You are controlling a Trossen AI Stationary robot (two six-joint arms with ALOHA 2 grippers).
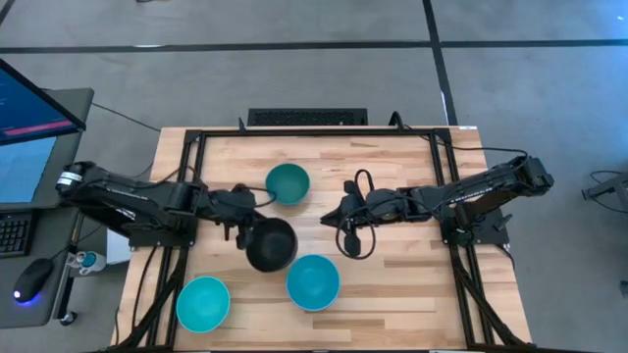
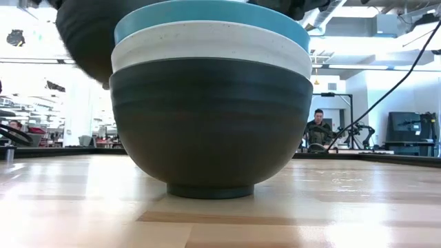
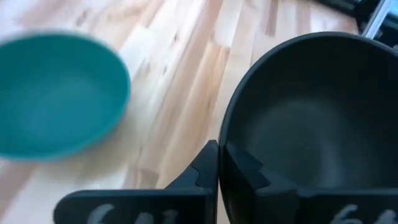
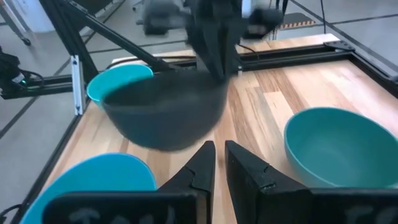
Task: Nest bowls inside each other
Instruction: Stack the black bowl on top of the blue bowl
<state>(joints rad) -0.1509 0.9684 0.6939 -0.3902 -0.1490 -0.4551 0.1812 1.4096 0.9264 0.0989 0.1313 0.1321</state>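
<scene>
My left gripper [image 1: 239,216] is shut on a black bowl [image 1: 271,245] in mid-table; the bowl also shows in the left wrist view [image 3: 311,124] and the right wrist view [image 4: 165,115]. A dark teal-green bowl [image 1: 287,183] rests on its base beyond it. A cyan bowl [image 1: 313,281] tops a stack, nested in a white bowl [image 2: 207,45] inside a black bowl [image 2: 210,124] that stands on the table. Another cyan bowl [image 1: 203,303] sits at the near left. My right gripper [image 1: 329,216] is slightly open and empty, right of the held bowl. My left gripper holds the black bowl by its rim [image 3: 221,138] on the far side. One finger [image 3: 244,174] is inside the bowl and one finger [image 3: 204,169] is outside. The fingers come from the table's left, slanting down. The bowl is lifted clear of the table, mouth up.
Black frame rails [image 1: 314,131] run along the table's far edge and both sides. A black cable loop [image 1: 353,240] hangs by the right gripper. Bare wood [image 1: 412,284] lies at the near right. A person [image 2: 317,127] sits in the room behind.
</scene>
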